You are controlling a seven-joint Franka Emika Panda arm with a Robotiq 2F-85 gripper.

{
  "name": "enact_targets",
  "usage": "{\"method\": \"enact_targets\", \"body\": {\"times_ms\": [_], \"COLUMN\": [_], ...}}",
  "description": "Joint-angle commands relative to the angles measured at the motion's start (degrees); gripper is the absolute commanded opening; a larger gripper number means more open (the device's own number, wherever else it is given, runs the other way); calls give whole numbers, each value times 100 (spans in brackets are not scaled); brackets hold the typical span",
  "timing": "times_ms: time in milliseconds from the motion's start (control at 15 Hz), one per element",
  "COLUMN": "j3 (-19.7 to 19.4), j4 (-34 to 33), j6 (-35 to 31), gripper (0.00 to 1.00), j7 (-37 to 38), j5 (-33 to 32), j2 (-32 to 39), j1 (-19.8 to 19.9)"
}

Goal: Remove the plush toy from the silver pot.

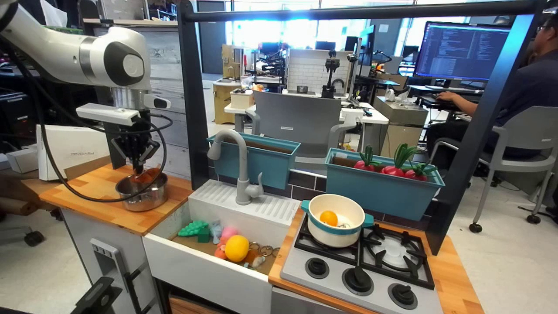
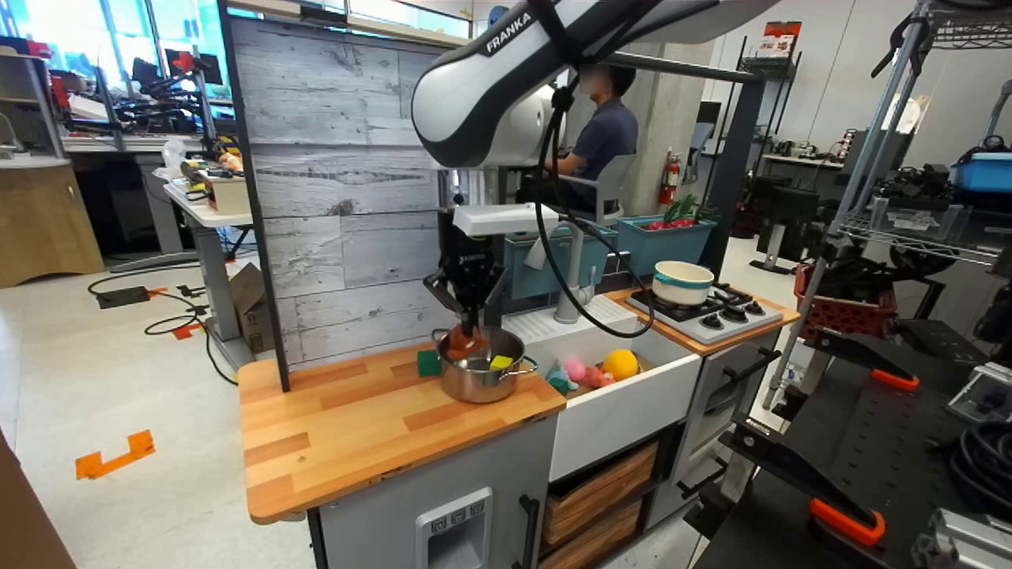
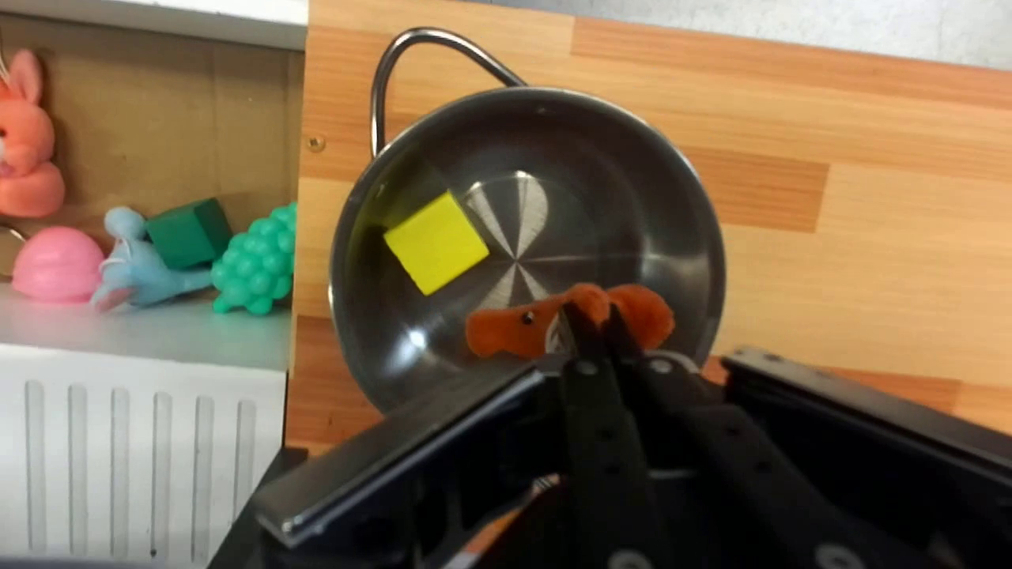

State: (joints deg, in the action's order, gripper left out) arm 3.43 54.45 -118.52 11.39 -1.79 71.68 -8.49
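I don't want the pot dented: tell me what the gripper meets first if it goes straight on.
The gripper points down into the silver pot, so its floor likely comes first, under the pinched plush toy; any gap is unclear.

In the wrist view, the plush toy (image 3: 506,332) is partly swallowed by the gripper (image 3: 598,312), as is the lower rim of the silver pot (image 3: 668,190); a coral toy (image 3: 28,150) is sliced by the left edge! In an exterior view, the silver pot is crossed by a black cable (image 1: 107,200), its yellow block (image 3: 436,243) screened by the wall. In an exterior view, a green block (image 2: 428,363) is partly masked by the silver pot, contact cannot be judged, and the face of a seated person (image 2: 610,130) is blurred. Text on the monitor (image 1: 462,50) is too small to be read, and in both exterior views the arm (image 1: 76,56) is cut off.
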Motion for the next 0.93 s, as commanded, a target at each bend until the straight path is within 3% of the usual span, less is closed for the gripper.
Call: {"method": "enact_targets", "body": {"times_ms": [0,333,533,867], "j3": [116,130,267,263], "j4": [1175,2405,2607,2755], "j6": [-813,-1724,-1583,-1708], "gripper": [1,1,1,1], "j7": [-210,-528,-925,-976], "j5": [26,79,42,-154], "j2": [-881,-1718,-1834,-1809], "j1": [75,25,-31,-443]}}
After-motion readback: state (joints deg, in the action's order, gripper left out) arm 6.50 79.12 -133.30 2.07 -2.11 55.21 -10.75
